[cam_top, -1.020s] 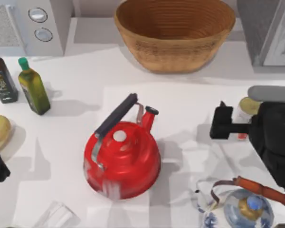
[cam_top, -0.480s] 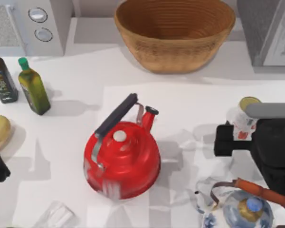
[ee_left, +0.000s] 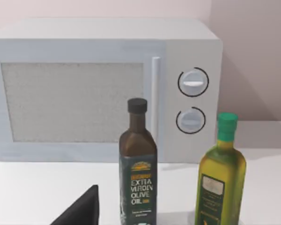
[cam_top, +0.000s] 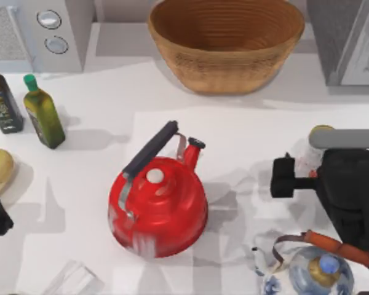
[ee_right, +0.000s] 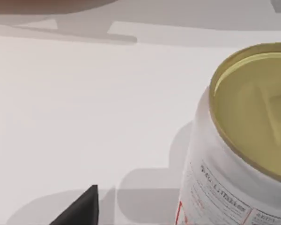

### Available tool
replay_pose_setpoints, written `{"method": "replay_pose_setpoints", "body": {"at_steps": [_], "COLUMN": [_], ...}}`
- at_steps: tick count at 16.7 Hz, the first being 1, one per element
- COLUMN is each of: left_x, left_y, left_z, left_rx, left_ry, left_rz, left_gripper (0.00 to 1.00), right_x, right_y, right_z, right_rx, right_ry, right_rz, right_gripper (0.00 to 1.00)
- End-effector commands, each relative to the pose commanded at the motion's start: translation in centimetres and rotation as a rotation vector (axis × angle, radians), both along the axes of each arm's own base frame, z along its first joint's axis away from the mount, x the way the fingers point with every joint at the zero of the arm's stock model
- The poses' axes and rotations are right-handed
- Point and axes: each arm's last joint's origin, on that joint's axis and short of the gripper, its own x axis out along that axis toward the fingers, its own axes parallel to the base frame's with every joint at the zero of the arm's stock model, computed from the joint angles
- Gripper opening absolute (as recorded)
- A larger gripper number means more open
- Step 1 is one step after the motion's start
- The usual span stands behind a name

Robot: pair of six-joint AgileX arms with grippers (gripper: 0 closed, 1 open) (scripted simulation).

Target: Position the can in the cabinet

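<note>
Right gripper (cam_top: 284, 178) shifted, seemingly hiding can (cam_top: 309, 158).

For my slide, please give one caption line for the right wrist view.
Close view of the upright can with its dull gold top, standing on the white table.

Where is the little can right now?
In the top view the can stands on the table's right side, tucked against the right gripper, below the cabinet and right of the red kettle.
</note>
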Motion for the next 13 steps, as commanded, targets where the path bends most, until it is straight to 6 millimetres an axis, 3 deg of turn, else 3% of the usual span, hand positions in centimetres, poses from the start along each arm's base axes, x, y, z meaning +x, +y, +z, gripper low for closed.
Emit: {"method": "replay_pose_setpoints", "body": {"at_steps": [5,11,13], "left_x": [0.0,0.0,0.0], "left_y": [0.0,0.0,0.0], "left_z": [0.0,0.0,0.0], "left_rx": [0.0,0.0,0.0], "left_ry": [0.0,0.0,0.0], "left_rz": [0.0,0.0,0.0], "left_gripper": [1.0,1.0,1.0], "right_x": [3.2,3.7,3.7], "right_y": [-0.2,-0.5,-0.5], "right_z": [-1.4,-2.1,-2.1], "right_rx": [-0.001,-0.003,-0.003], "right_ry": [0.005,0.007,0.007], "right_rz": [-0.002,-0.011,-0.011], "right_gripper": [1.0,1.0,0.85]}}
